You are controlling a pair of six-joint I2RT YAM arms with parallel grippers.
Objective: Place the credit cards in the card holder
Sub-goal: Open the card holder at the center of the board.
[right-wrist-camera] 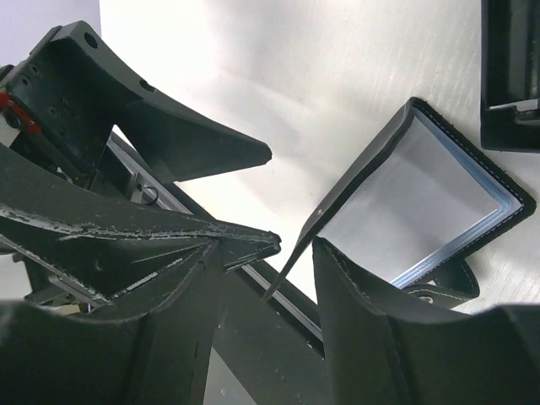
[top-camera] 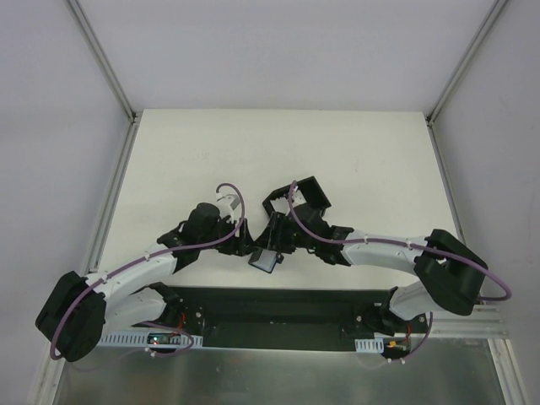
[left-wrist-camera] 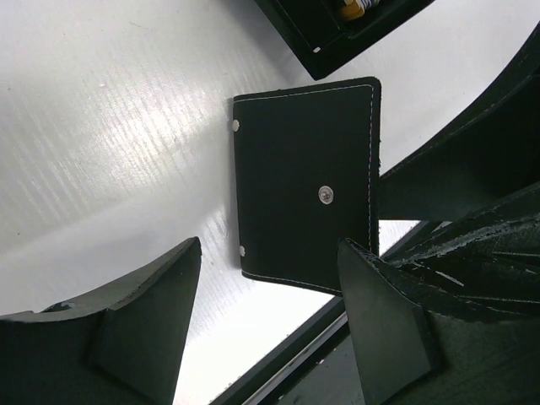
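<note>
1. Left gripper (left-wrist-camera: pixel 270 251) is seen spread wide, with nothing gripped; its fingers (left-wrist-camera: pixel 148 325) are held low over the white table (left-wrist-camera: pixel 110 126), and the card holder (left-wrist-camera: pixel 304 181) lies directly ahead of the fingertips.
2. Right gripper (right-wrist-camera: pixel 270 246) is likewise parted; the thin edge of the holder's raised cover is seen in the gap between its fingers (right-wrist-camera: pixel 380 337), with pale table showing beside that edge, so no pinch is shown.
3. The card holder is placed at the middle of the table near its front edge, between the two grippers; it is opened, with one cover stood up at a slant.
4. Its bluish-grey inside is turned toward the right wrist camera; its black outside, marked by white stitching and a small metal stud, is turned toward the left wrist camera.
5. Whether a card is lodged against the pale inside cannot be told.
6. A black walled tray (top-camera: pixel 309 196) is set just beyond the holder, apart from it.
</note>
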